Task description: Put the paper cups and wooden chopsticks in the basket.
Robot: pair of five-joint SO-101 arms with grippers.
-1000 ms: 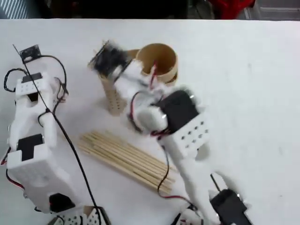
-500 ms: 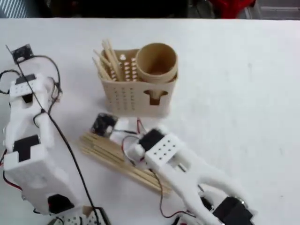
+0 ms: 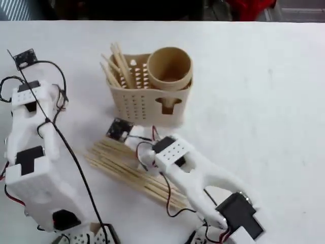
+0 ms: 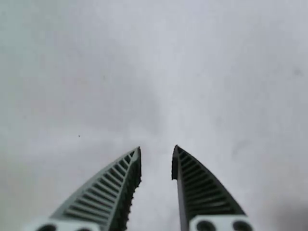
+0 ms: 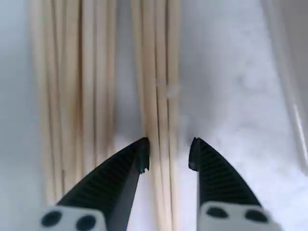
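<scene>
Several chopsticks (image 3: 112, 160) lie partly hidden beneath the right pincer (image 5: 168, 149)

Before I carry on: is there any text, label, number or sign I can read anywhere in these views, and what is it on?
No text can be read.
The basket, the paper cup in it and the wooden chopsticks on the table carry no visible print.
The small black boards on the arms are too small to tell whether they bear any marking.
</scene>
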